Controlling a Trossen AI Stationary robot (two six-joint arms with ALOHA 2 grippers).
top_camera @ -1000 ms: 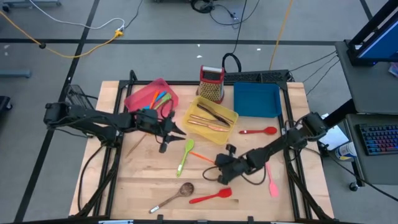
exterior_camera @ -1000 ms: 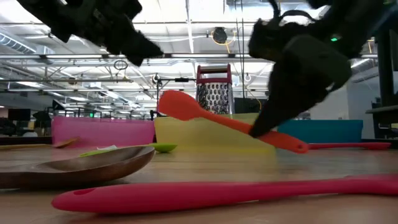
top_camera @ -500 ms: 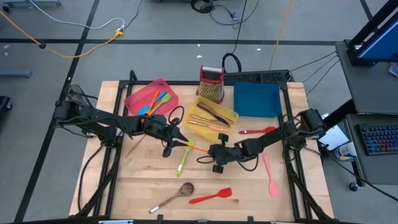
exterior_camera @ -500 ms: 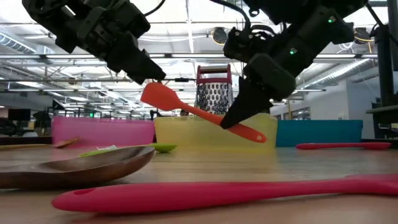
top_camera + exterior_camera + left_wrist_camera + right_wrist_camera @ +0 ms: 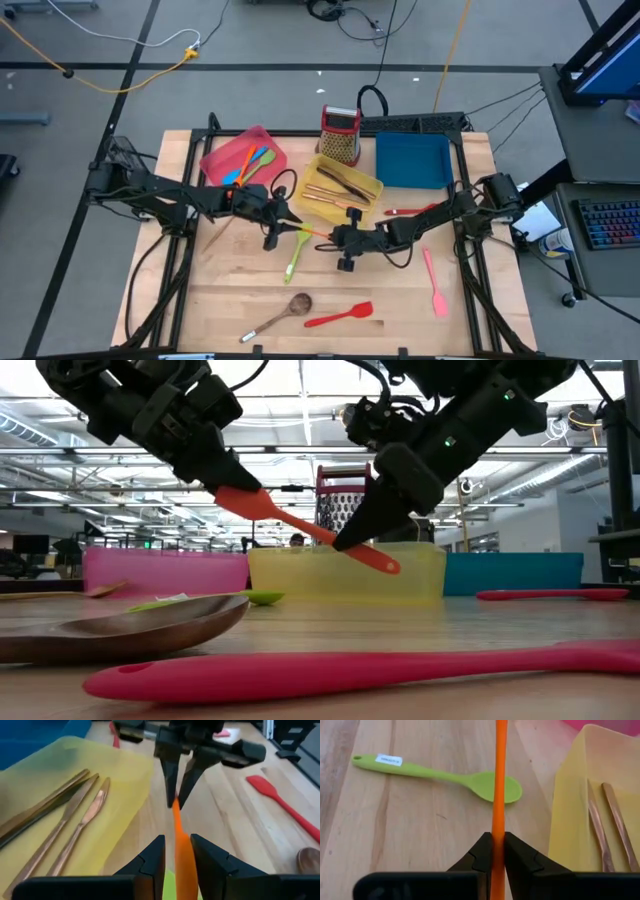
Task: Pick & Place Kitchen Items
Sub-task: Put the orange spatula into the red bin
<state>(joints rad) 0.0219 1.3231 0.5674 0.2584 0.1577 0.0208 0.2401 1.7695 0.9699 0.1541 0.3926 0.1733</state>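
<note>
An orange spatula (image 5: pixel 314 235) hangs over the table's middle, blade end up and toward the left. My right gripper (image 5: pixel 338 238) is shut on its handle. My left gripper (image 5: pixel 288 232) is open, with a finger on either side of the spatula's blade (image 5: pixel 183 865); whether they touch it I cannot tell. A green spoon (image 5: pixel 296 253) lies flat on the wood just below the spatula. Copper cutlery (image 5: pixel 75 820) lies in the yellow tray (image 5: pixel 362 190). My right gripper pinches the orange spatula's handle (image 5: pixel 498 827) between its two fingers, a little short of the free end (image 5: pixel 385 563), which sticks out past them. The fingers come slanting down from the table's right side. The spatula is lifted clear, tilted with its blade end higher.
A pink tray (image 5: pixel 225 160) with utensils, a grater (image 5: pixel 340 133) and a blue tray (image 5: pixel 412 160) stand along the far side. A red spoon (image 5: pixel 415 211), pink spatula (image 5: pixel 432 283), red spatula (image 5: pixel 340 316) and wooden spoon (image 5: pixel 280 315) lie on the table.
My right gripper has carried the orange spatula up and toward the far left, to my left gripper, rolling as it went. The spatula's blade now stands between my left gripper's fingers. My left gripper has sunk slightly.
</note>
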